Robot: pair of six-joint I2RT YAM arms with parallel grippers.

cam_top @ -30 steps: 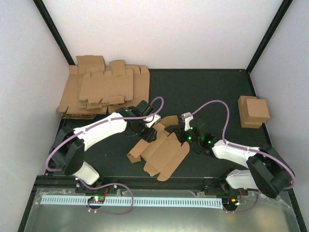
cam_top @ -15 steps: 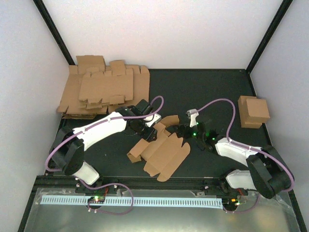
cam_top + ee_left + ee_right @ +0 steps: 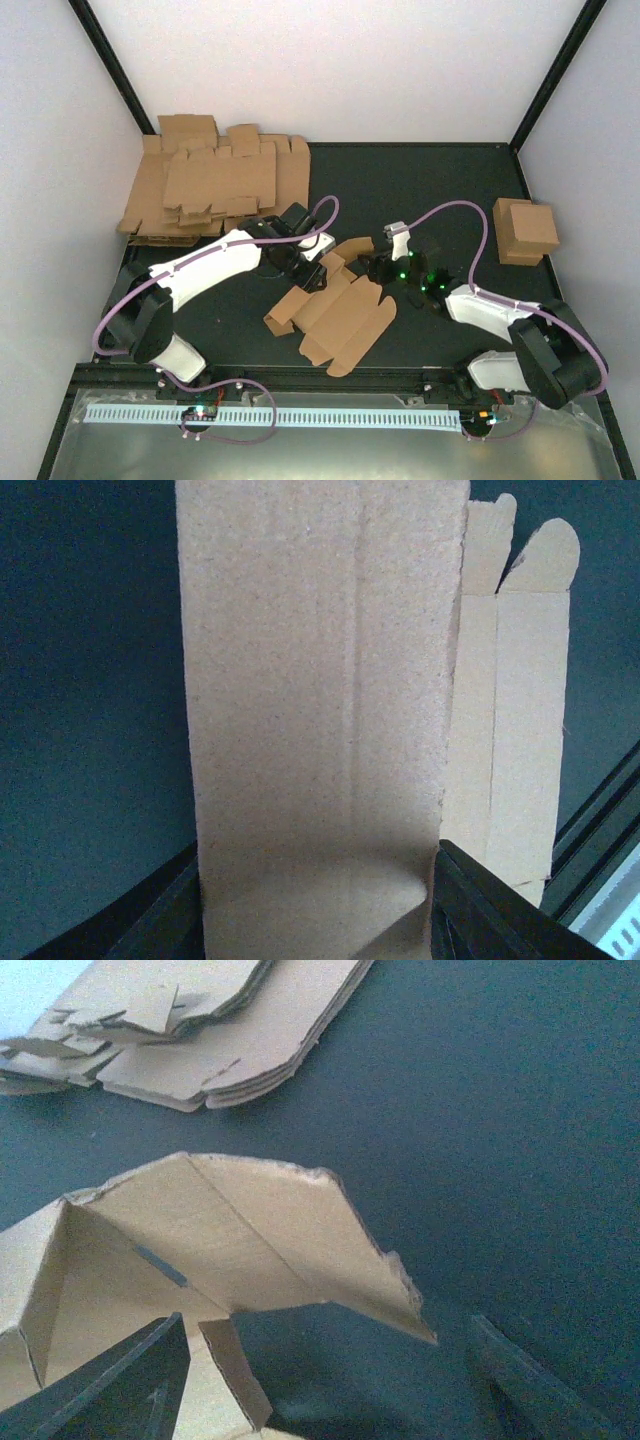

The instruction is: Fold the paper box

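Note:
The paper box [image 3: 340,310] is a partly unfolded brown cardboard blank lying on the dark mat in the middle. My left gripper [image 3: 305,270] is shut on its upper-left panel. In the left wrist view that panel [image 3: 320,680] fills the gap between both black fingers [image 3: 480,900]. My right gripper [image 3: 378,266] stands open just right of a raised flap [image 3: 350,250]. In the right wrist view the flap [image 3: 250,1240] hangs tilted above and ahead of the open gripper [image 3: 320,1390] without touching either finger.
A pile of flat cardboard blanks [image 3: 210,185] lies at the back left, also seen in the right wrist view as a stack [image 3: 200,1030]. A folded brown box [image 3: 525,230] stands at the right edge. Black frame bars border the mat.
My right gripper has let go of the flap, opened, and moved a little toward the back. The flap stays raised. The left arm and its grip have not moved.

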